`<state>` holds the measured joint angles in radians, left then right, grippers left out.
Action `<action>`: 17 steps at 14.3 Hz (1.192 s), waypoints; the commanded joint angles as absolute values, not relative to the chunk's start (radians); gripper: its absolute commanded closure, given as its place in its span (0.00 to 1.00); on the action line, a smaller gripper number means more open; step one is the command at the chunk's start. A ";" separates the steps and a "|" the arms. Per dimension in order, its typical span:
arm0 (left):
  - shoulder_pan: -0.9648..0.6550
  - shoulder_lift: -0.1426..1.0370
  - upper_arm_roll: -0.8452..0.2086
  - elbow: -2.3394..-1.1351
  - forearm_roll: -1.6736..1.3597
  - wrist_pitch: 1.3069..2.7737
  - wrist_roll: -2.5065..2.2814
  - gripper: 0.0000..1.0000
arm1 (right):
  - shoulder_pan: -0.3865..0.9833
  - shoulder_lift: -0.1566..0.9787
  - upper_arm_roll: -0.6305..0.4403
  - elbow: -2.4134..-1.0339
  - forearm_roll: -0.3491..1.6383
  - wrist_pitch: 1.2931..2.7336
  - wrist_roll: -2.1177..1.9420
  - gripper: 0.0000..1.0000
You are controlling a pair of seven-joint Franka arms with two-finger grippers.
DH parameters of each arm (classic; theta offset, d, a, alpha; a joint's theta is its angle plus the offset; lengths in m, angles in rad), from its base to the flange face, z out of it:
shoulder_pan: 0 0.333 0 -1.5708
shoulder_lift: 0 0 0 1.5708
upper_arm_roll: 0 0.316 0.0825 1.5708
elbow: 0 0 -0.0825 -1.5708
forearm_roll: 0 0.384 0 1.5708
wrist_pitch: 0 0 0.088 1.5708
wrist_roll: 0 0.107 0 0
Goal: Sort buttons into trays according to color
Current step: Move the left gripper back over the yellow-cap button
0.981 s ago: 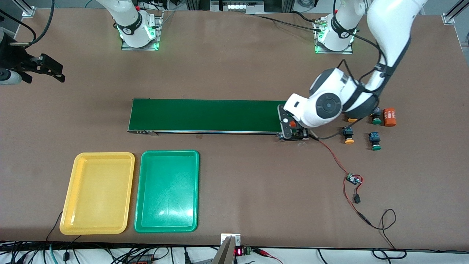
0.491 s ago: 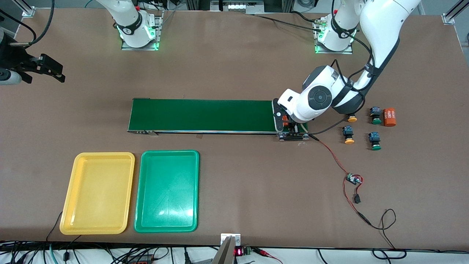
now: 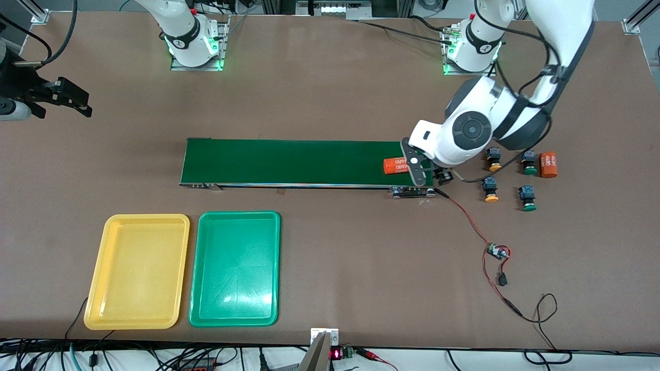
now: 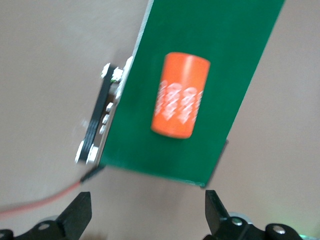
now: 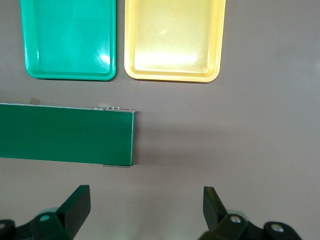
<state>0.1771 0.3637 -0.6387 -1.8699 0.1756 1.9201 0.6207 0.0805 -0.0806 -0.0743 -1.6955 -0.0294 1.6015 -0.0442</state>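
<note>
Two yellow-capped buttons (image 3: 494,158) (image 3: 490,189) and two green-capped buttons (image 3: 528,162) (image 3: 527,198) stand on the table past the belt's end, toward the left arm's end. The yellow tray (image 3: 136,270) (image 5: 172,42) and the green tray (image 3: 234,268) (image 5: 70,40) lie side by side, nearer the front camera than the belt; both hold nothing. My left gripper (image 3: 431,176) (image 4: 147,212) hangs open over the belt's end, nothing between its fingers. My right gripper (image 3: 72,100) (image 5: 145,202) waits open over the right arm's end of the table.
A long dark-green belt (image 3: 289,162) (image 4: 200,60) runs across the middle, with an orange cylinder (image 3: 396,165) (image 4: 180,95) lying on its end by my left gripper. A second orange cylinder (image 3: 548,164) lies beside the buttons. A red wire with a small board (image 3: 497,252) trails from the belt's end.
My left gripper has opened and let go of the orange cylinder, which now lies on the belt. The left hand has drawn back toward the buttons. The right arm has not moved.
</note>
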 commanded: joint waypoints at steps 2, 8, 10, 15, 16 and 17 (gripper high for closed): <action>0.207 0.365 -0.630 -1.757 0.193 1.783 0.346 0.00 | 0.077 -0.086 -0.071 -1.703 -0.032 1.614 -0.041 0.00; 0.258 0.396 -0.600 -1.588 0.356 1.667 0.040 0.00 | 0.077 -0.086 -0.071 -1.703 -0.032 1.614 -0.041 0.00; 0.245 0.454 -0.601 -1.498 0.497 1.666 0.032 0.00 | 0.077 -0.086 -0.071 -1.703 -0.032 1.614 -0.043 0.00; 0.278 0.495 -0.585 -1.489 0.506 1.661 0.029 0.00 | 0.078 -0.086 -0.071 -1.703 -0.034 1.615 -0.043 0.00; 0.294 0.499 -0.584 -1.491 0.503 1.660 0.029 0.00 | 0.078 -0.086 -0.069 -1.703 -0.034 1.617 -0.043 0.00; 0.310 0.514 -0.584 -1.493 0.499 1.655 0.031 0.00 | 0.078 -0.086 -0.069 -1.703 -0.034 1.618 -0.043 0.00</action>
